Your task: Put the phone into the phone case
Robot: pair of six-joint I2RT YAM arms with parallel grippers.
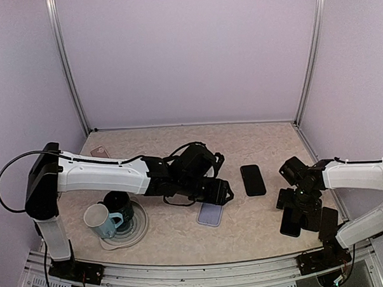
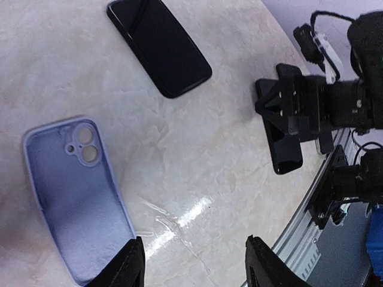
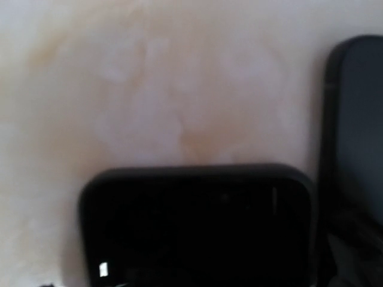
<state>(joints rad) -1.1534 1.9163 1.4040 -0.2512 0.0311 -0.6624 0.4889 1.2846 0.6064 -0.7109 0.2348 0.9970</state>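
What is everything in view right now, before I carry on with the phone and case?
phone: one, black, flat on the table, right of centre; several more around the right end effector
phone case: one, lilac, open side up, front centre, apart from the phone
pale blue mug: one, on the plate, front left
dark mug: one, on the same plate
plate: one, pale grey, front left
small flat item: one, pinkish, far left; cannot tell what
table: one, beige marbled
left end effector: one, black, open, empty, by the case
right end effector: one, black, open, empty, right of the phone

text: none readable | labels: none | brands: none | numbers: none
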